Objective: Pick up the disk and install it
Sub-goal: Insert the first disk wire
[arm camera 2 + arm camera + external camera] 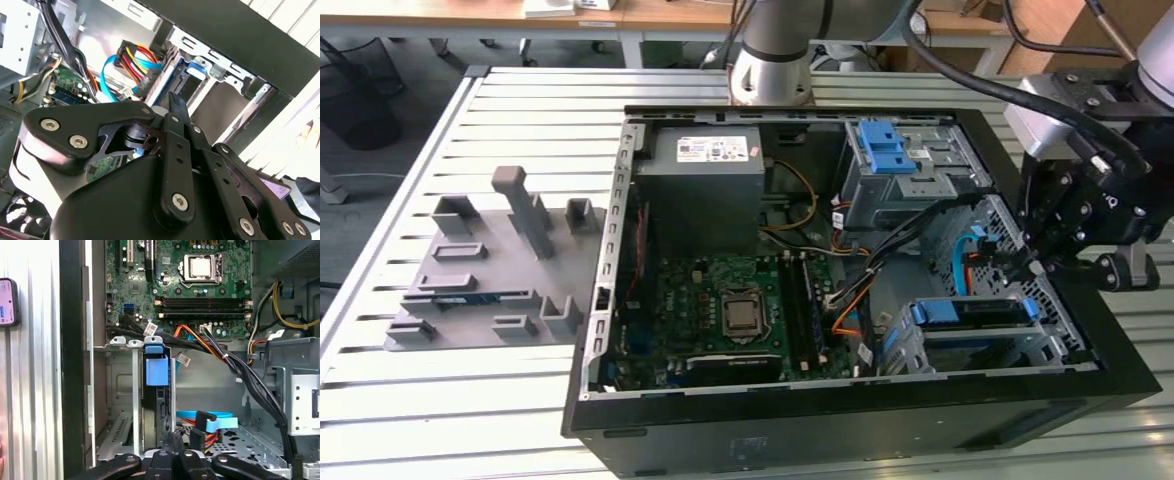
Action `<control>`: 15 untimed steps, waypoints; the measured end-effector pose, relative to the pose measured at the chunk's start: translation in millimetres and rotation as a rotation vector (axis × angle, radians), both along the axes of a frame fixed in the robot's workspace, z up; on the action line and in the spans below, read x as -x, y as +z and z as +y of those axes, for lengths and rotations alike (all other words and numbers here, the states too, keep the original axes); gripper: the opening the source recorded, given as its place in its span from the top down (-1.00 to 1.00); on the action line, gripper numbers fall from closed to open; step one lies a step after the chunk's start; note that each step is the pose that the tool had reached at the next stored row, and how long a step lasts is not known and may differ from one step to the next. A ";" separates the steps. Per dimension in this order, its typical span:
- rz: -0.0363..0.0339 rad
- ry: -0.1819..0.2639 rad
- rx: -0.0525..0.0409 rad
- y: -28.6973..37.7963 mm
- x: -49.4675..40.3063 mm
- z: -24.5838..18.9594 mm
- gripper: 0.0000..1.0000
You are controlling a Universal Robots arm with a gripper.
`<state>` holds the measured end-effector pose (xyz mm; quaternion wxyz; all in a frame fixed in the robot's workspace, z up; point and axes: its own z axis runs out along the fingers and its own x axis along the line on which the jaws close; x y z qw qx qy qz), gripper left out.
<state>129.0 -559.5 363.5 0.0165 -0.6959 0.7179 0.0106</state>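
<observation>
The disk [967, 313] sits in the lower drive bay of the open computer case [854, 420], at the exterior view's right, with its blue rail facing up. In the first wrist view the disk [159, 415] stands edge-on in the bay under its blue latch. My gripper [1037, 265] hovers just above and beside that bay, over the case's right wall. Its black fingertips [176, 102] are pressed together with nothing between them. In the first wrist view my gripper [174, 436] points at the disk's near edge; I cannot tell whether it touches.
The grey power-supply box [707, 185] and the motherboard [734, 310] fill the case's left half. An upper drive cage with a blue bracket [894, 150] stands at the back. Loose cables [921, 235] run between the cages. A grey fixture [494, 260] lies on the slatted table.
</observation>
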 end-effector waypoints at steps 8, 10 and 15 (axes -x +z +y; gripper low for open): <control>-0.0045 -0.003 0.0018 1.8 -1.9 13.5 0.79; -0.0048 -0.003 0.0029 2.5 -2.0 16.5 0.79; -0.0049 -0.003 0.0045 2.5 -2.0 19.4 0.79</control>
